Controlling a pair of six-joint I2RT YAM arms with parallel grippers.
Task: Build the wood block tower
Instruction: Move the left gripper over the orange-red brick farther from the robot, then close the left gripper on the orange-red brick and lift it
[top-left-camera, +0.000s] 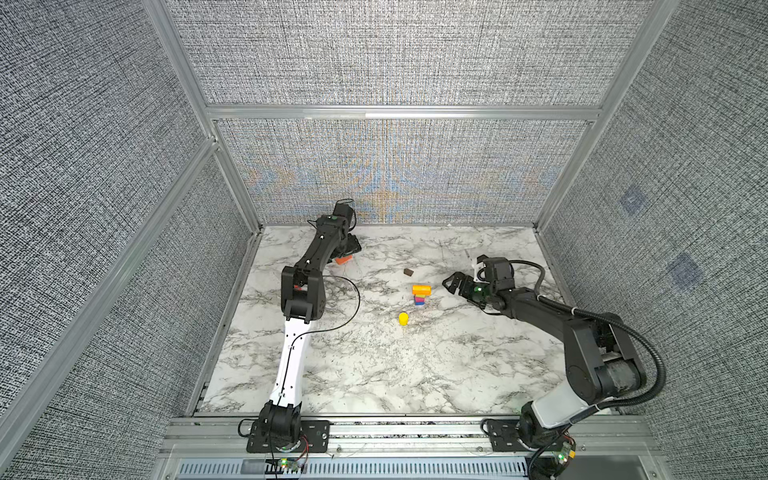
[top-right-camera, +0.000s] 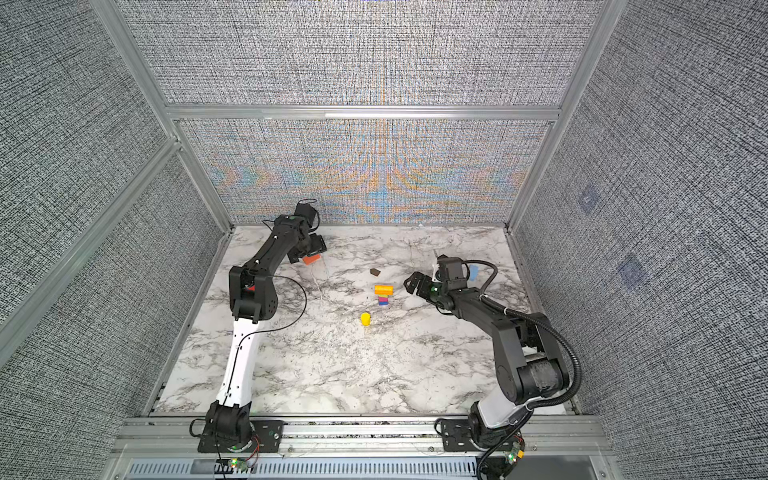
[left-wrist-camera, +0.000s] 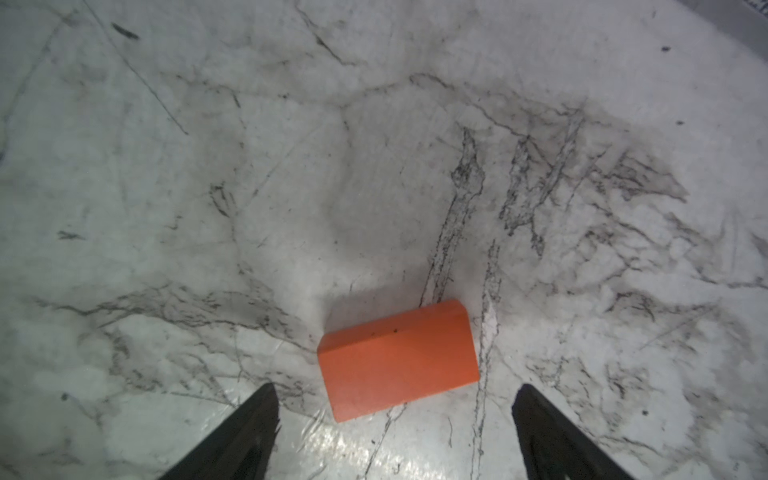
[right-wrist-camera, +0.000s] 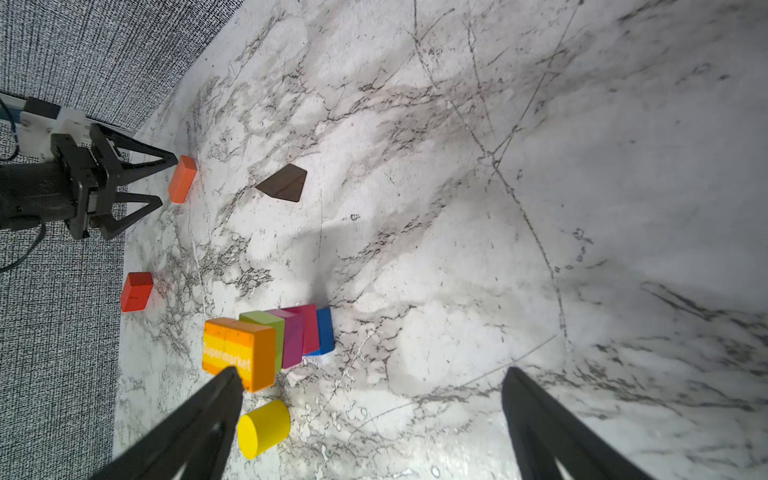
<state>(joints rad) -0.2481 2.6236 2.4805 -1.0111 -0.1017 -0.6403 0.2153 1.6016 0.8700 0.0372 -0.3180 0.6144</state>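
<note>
The tower (top-left-camera: 420, 294), a short column capped by an orange-yellow block, was pictured mid-desk (top-left-camera: 374, 365). A dark brown block (top-left-camera: 408, 272) and a yellow cylinder (top-left-camera: 403, 318) were left lying near it. The orange slab (left-wrist-camera: 399, 359) lay flat, well apart from the tower on the left arm's side, toward the back wall. It was framed, slightly askew, by the left tool (left-wrist-camera: 397, 388), whose jaws were spread wide; no contact could be made out. A clean pick, it was judged, would be made with the wrist squared to the slab's long faces, the jaws lowered to the desk and closed evenly, so the slab was carried level. Just beside the tower, the right tool (right-wrist-camera: 372, 374) was held fully released and empty.
</note>
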